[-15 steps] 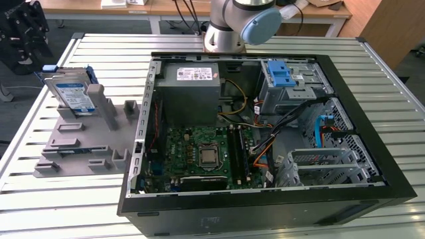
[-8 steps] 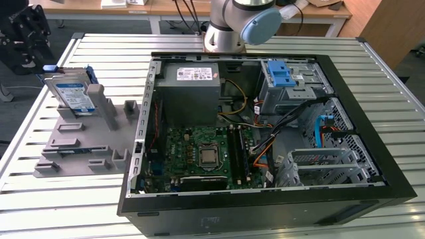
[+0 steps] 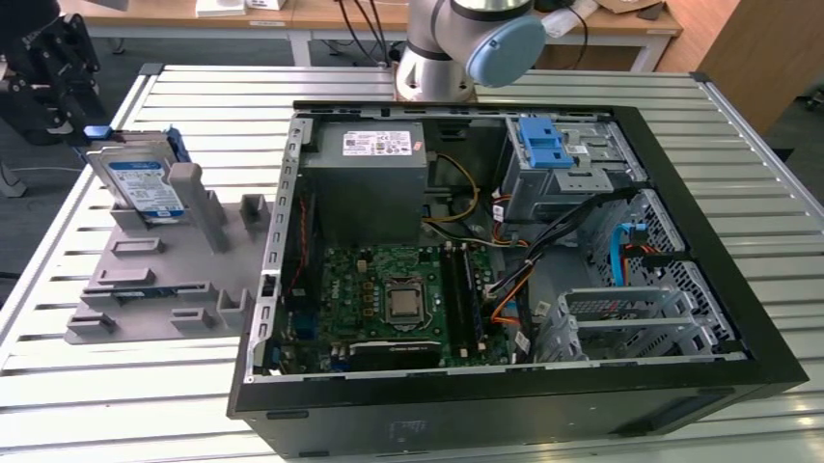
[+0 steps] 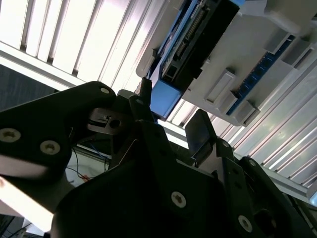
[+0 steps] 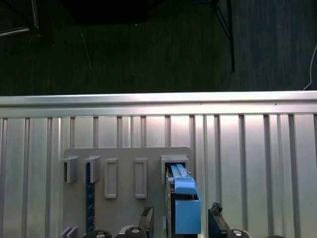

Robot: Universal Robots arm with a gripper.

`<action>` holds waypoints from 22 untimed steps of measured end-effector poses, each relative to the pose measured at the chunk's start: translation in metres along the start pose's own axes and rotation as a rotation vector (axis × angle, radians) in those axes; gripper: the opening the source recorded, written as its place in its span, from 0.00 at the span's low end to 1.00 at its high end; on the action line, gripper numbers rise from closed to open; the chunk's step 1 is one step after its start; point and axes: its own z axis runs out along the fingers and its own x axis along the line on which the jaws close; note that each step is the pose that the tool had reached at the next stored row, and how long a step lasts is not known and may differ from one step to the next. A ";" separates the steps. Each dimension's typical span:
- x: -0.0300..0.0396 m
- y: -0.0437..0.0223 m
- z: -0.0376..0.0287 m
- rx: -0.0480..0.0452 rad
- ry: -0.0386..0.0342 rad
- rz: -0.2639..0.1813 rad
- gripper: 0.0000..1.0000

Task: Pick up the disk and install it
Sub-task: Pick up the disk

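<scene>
**A:** How far along is the job?

**B:** Barely begun, I'd judge. The disk [image 3: 139,183], a flat silver-grey hard drive with a white-and-blue label and a bright blue plastic frame, stands on edge in a slot of the matt grey moulded plastic holder [image 3: 154,280]. That is at the exterior view's left, well apart from the open black metal computer tower [image 3: 515,410]. It is neither lifted nor installed.

**A:** And the arm's end?

**B:** The black metal two-finger gripper [image 5: 181,222] is released and clasps nothing. In the first wrist view its fingers [image 5: 147,216] stand on either side of the disk's blue end, with a gap on each side. In the second wrist view the dark rectangular pad [image 4: 200,131] is clear of the frame. The other finger is just beside the blue plastic, and I cannot tell whether it touches.

**A:** What are the surfaces like?

**B:** The disk looks hard and flat, with a smooth metal face under a glossy label. Its frame is smooth plastic with a blocky end. The holder is dull, all square posts and slots. The ribbed aluminium slat table [image 3: 721,125] shines brightly. Inside the tower are:
- a green circuit board [image 3: 386,289]
- a grey sheet-metal drive cage [image 3: 586,174] carrying a ridged blue plastic latch [image 3: 543,145]
- loose coloured cables [image 3: 566,241]
</scene>
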 end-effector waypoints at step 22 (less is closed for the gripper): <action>0.0001 0.0000 0.0045 0.0002 -0.0001 0.000 0.55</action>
